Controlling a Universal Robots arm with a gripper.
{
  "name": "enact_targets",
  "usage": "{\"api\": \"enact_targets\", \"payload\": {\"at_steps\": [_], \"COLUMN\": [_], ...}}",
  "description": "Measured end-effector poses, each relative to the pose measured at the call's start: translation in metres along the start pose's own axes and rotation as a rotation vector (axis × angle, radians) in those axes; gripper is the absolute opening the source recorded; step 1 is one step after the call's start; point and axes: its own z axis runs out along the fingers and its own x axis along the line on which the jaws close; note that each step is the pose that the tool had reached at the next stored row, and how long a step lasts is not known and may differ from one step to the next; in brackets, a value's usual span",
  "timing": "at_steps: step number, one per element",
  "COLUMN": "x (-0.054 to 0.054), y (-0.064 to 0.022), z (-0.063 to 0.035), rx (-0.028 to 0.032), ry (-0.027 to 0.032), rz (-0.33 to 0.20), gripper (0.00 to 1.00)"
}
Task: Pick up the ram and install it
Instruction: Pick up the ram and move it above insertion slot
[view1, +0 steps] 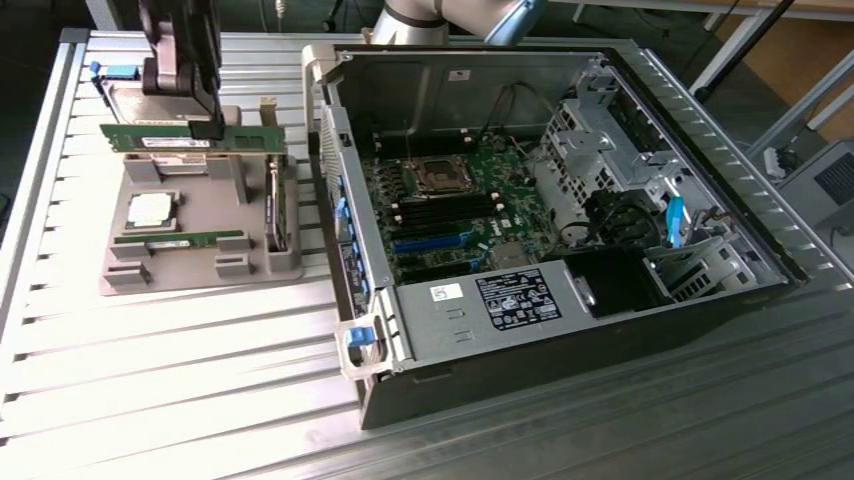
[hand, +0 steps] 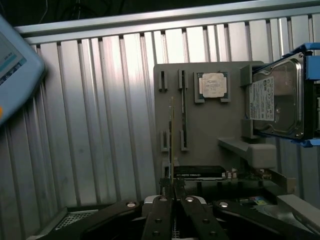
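Observation:
My gripper (view1: 204, 122) hangs above the grey holder tray (view1: 200, 262) at the exterior view's left, shut on the ram (view1: 160, 137), a long green stick with a white label held level in the air. In the wrist view the fingers (hand: 161, 200) pinch the ram (hand: 171, 135), seen edge-on over the tray (hand: 210, 130). A second, similar stick (view1: 180, 239) lies in its tray slot (hand: 183, 112). The open computer case (view1: 561, 300) stands at the exterior view's right, its motherboard (view1: 461, 215) showing dark memory slots (view1: 434, 212).
The tray also holds a square silver processor (view1: 147, 209) (hand: 214, 85), an upright expansion card (view1: 272, 205) and a hard drive (hand: 277, 100) beside it. Everything rests on a ribbed metal table (view1: 160, 380). A pale blue device (hand: 12, 65) sits at the table's edge.

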Motion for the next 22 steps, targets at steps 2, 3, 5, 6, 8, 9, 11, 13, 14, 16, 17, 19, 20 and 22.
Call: {"api": "enact_targets", "payload": {"at_steps": [2,3,5,6,8,9,11,13,14,16,17,19,20,22], "x": [0.000,0.000,0.000,-0.001,-0.001,-0.001,-0.001,-0.001,-0.001,-0.001,-0.002,-0.002,-0.002,-0.002], "y": [-0.0021,-0.0029,-0.0047,-0.0054,-0.0065,-0.0069,-0.0083,-0.0103,-0.0110,-0.0134,-0.0152,-0.0182,-0.0189,-0.0200], "z": [0.0000,-0.0001,-0.0001,-0.0001,-0.0001,-0.0001,-0.0002,-0.0002,-0.0002,-0.0003,-0.0003,-0.0004,-0.0004,-0.0004], "rx": [0.0001,0.0000,0.0001,0.0001,0.0001,0.0001,0.0002,0.0003,0.0003,0.0003,0.0005,0.0005,0.0004,0.0005], "ry": [-0.0001,0.0000,0.0000,0.0000,0.0001,0.0003,0.0015,0.0025,0.0027,0.0031,0.0032,0.0038,0.0040,0.0042], "rz": [0.000,0.000,0.000,0.000,0.000,0.000,0.000,0.000,0.000,0.000,0.000,0.000,0.000,0.000], "gripper": [0.11,0.11,0.11,0.11,0.11,0.11,0.11,0.11,0.11,0.11,0.11,0.11,0.11,0.11]}}
